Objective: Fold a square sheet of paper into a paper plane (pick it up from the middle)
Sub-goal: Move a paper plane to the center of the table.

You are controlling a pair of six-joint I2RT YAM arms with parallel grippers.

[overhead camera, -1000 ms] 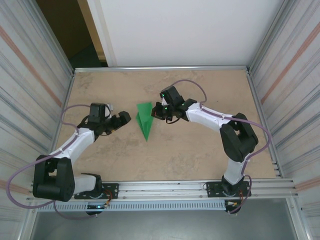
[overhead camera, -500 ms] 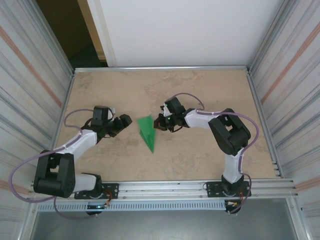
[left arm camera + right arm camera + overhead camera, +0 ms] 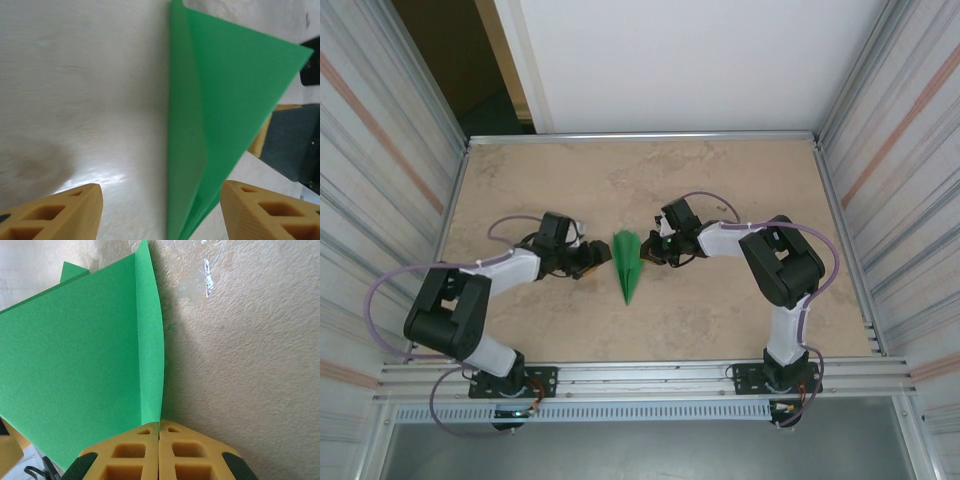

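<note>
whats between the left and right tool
The green paper plane, in the top view: right tool shut on its edge, left tool open toward it.

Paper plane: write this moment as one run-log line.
paper plane: on table | left fingers: open, straddling it | right fingers: shut on its edge

The work surface is a beige, marbled tabletop (image 3: 720, 310). A thin metal strip (image 3: 640, 136) borders its far edge, and a metal side rail (image 3: 845, 250) runs along its right edge. Aluminium rails (image 3: 650, 375) lie across the near edge, with a slotted strip (image 3: 650, 411) just nearer.

The left wall (image 3: 380, 150) and the right wall (image 3: 910, 150) are ribbed metal, each with an orange stripe. A white panel (image 3: 680, 60) closes the far side. A dark opening (image 3: 450, 50) lies at far left. The right wrist view shows a glossy mark (image 3: 207, 270) on the surface.
</note>
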